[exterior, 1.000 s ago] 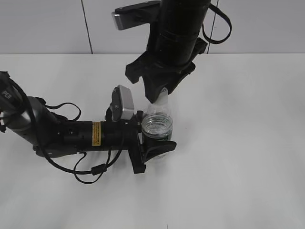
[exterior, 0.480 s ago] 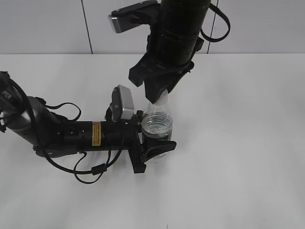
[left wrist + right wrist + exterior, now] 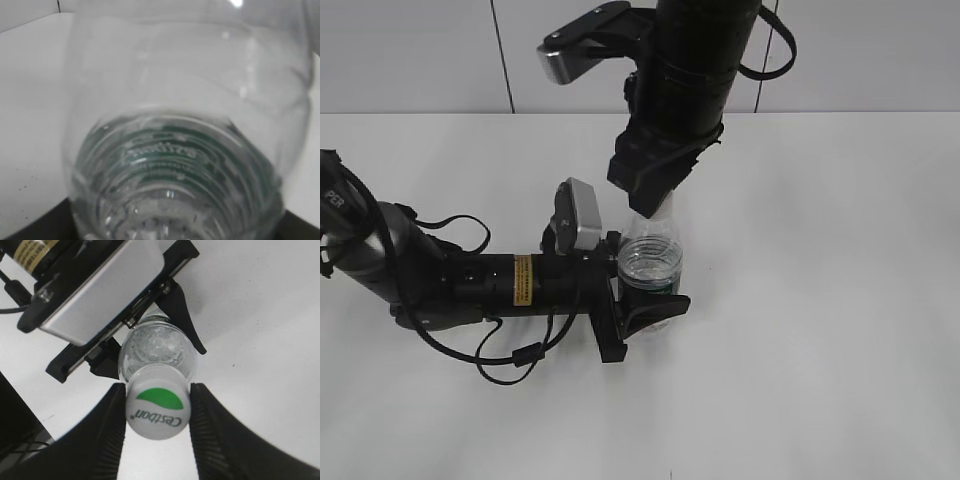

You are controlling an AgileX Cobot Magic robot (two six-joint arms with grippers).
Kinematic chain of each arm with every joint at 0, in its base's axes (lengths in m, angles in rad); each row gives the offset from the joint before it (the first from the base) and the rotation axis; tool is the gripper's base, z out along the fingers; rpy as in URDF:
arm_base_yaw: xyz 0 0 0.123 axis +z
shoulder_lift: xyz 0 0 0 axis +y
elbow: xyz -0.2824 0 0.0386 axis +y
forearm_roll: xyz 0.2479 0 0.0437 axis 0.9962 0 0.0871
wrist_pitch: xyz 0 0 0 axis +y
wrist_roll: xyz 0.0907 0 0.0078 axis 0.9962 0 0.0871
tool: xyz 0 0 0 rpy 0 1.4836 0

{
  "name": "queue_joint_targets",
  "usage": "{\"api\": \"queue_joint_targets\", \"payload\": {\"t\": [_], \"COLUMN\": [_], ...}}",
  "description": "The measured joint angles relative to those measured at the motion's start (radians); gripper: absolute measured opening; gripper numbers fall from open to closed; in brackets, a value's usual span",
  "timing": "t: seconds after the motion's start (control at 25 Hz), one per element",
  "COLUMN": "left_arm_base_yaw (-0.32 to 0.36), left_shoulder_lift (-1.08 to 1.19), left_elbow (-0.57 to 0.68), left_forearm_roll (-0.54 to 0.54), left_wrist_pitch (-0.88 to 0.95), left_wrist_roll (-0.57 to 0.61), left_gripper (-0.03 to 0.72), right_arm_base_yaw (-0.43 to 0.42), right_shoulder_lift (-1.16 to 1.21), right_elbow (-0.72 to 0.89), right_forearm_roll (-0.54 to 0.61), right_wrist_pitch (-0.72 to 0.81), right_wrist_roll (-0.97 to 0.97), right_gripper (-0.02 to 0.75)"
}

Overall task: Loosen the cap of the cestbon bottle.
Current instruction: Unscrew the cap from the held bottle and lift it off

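1. The right gripper (image 3: 158, 415) comes down from above, and its two ribbed black fingers (image 3: 107, 425) press on opposite sides of the white cap (image 3: 158, 409), clamping it.
2. The cap sits squarely between those fingers; its top carries a green half-disc and the word "Cestbon".
3. The clear bottle (image 3: 651, 268) stands upright on the white table (image 3: 820, 300), directly beneath the right gripper.
4. The left gripper (image 3: 645, 290) lies low along the table and reaches in from the side, its black jaws closed around the bottle's lower body.
5. In the left wrist view the bottle (image 3: 185, 150) fills the space ahead of that gripper, its ribs and dark green label band close up and blurred.
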Motion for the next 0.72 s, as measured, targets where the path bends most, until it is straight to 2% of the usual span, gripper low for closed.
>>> {"api": "queue_joint_targets", "payload": {"t": [0.72], "left_arm_base_yaw": [0.0], "left_shoulder_lift": [0.0], "left_elbow": [0.0], "left_forearm_roll": [0.003], "left_wrist_pitch": [0.0], "left_wrist_roll": [0.006], "left_gripper": [0.412], "right_arm_base_yaw": [0.0], "right_shoulder_lift": [-0.003], "right_elbow": [0.0], "right_forearm_roll": [0.019], "right_wrist_pitch": [0.0], "right_wrist_roll": [-0.695], "right_gripper": [0.293]}}
